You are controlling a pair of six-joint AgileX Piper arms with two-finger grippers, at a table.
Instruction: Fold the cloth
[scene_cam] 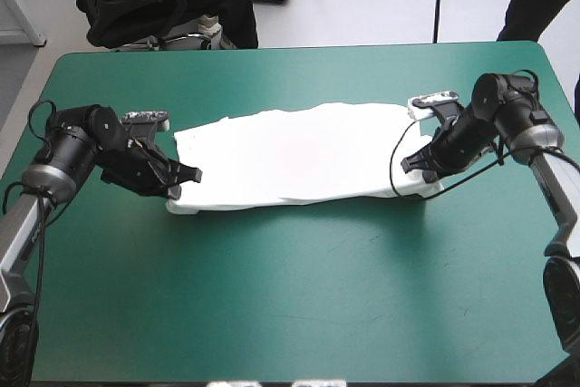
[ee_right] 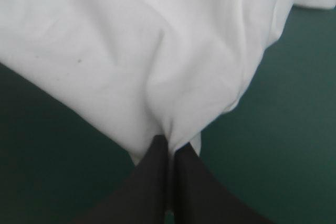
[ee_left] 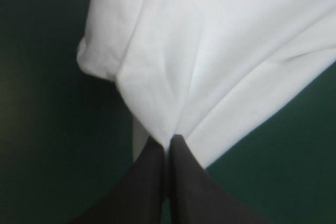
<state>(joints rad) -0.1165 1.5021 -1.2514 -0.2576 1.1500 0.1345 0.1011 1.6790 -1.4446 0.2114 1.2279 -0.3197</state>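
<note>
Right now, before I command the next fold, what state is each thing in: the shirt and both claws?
T-shirt: laid out in a long white band across the table, wrinkled, held at both ends.
Left claw: shut on the T-shirt's left end, cloth pinched at the fingertips.
Right claw: shut on the T-shirt's right end, cloth pinched at the fingertips.

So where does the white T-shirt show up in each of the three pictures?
High view: the T-shirt lies as a long band across the table's middle, between the left tool and the right tool.
Left wrist view: the T-shirt spreads ahead of the left tool, which pinches its edge.
Right wrist view: the T-shirt spreads ahead of the right tool, pinched likewise.
Shared landmark: the teal-green cover around it.
</note>
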